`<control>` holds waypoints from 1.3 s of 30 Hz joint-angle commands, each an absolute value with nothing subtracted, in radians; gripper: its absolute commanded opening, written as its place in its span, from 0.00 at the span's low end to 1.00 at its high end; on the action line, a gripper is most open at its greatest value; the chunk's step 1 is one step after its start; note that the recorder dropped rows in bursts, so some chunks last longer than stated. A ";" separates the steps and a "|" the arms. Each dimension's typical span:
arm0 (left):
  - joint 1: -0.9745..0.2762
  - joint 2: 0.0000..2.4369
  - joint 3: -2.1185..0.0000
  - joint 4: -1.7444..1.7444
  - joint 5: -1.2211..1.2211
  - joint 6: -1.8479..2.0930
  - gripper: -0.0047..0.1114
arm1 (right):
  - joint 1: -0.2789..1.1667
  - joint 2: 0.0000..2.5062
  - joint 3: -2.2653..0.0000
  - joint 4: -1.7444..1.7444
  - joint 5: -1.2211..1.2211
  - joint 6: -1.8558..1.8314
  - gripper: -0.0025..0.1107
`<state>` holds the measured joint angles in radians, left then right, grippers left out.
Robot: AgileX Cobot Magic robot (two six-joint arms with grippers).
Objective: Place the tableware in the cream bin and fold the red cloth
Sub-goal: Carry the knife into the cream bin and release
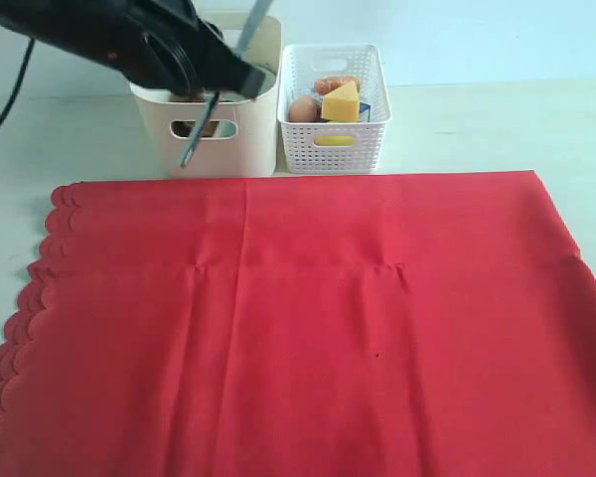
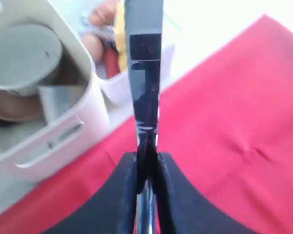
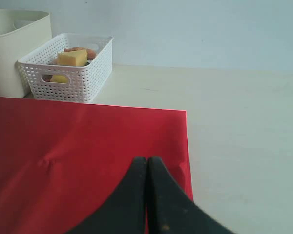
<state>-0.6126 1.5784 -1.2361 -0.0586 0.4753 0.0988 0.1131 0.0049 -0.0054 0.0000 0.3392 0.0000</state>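
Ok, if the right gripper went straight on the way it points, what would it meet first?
Probably the red cloth near its corner, just ahead of the shut right gripper; depth is unclear, so possibly the table beyond.

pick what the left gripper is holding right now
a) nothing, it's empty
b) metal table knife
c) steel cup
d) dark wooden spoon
B: in the left wrist view the left gripper is clamped on the long flat metal table knife, whose shiny blade sticks out past the fingertips.
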 commanded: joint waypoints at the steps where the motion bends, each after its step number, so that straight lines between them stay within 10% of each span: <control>1: -0.526 1.567 -1.269 -0.053 0.319 0.097 0.04 | 0.108 0.000 0.000 0.000 0.326 0.000 0.02; 20: -0.348 1.830 -1.290 -0.062 -0.218 0.060 0.04 | 0.108 0.000 0.000 0.000 0.326 0.000 0.02; 39: -0.348 2.099 -1.468 -0.062 -0.154 -0.008 0.04 | 0.108 0.000 0.000 0.000 0.326 0.000 0.02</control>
<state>-0.3492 2.0852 -1.4572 -0.0581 -0.1495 0.0000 0.1131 0.0049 -0.0054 0.0000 0.3392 0.0000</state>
